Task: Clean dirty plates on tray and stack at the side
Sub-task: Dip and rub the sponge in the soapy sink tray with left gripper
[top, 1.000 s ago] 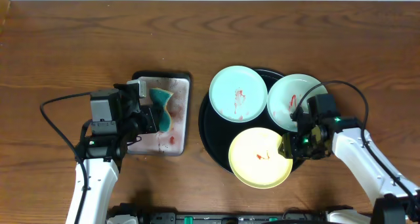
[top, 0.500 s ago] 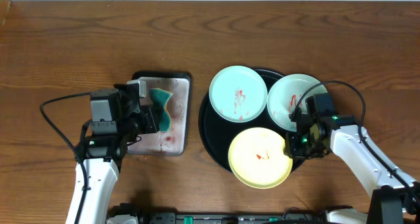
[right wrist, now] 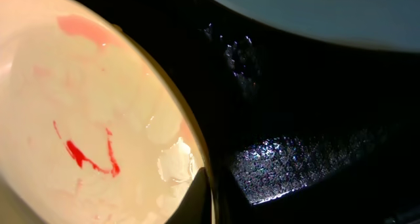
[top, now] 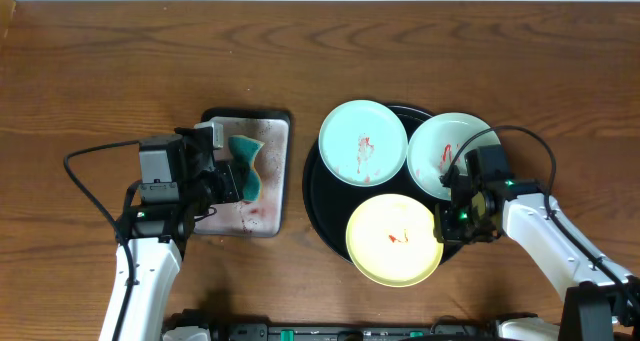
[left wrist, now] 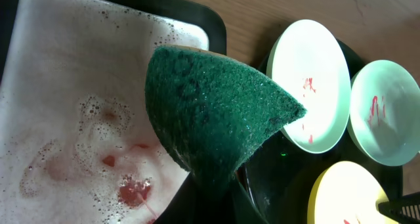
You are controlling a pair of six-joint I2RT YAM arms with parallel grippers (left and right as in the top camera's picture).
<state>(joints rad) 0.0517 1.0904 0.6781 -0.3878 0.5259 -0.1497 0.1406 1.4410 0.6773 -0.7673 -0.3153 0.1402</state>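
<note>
Three smeared plates lie on the round black tray (top: 325, 221): a mint-green plate (top: 362, 142) at the back left, a second mint-green plate (top: 442, 153) at the back right, and a yellow plate (top: 392, 239) in front. My right gripper (top: 440, 224) is shut on the yellow plate's right rim (right wrist: 197, 165), one finger (right wrist: 197, 198) over the inner face with its red marks (right wrist: 85, 152). My left gripper (top: 238, 179) is shut on a green sponge (left wrist: 216, 109) above the grey rectangular tray (top: 262, 213). The side is bare wood (top: 560, 101).
The grey rectangular tray (left wrist: 59, 86) holds soapy water with red patches (left wrist: 134, 188). In the left wrist view both mint plates (left wrist: 308, 79) (left wrist: 387, 112) and the yellow plate's edge (left wrist: 341, 198) show to the right.
My right gripper has closed on the yellow plate's right rim, and the plate has shifted slightly to the left. The left arm and sponge have stayed put.
</note>
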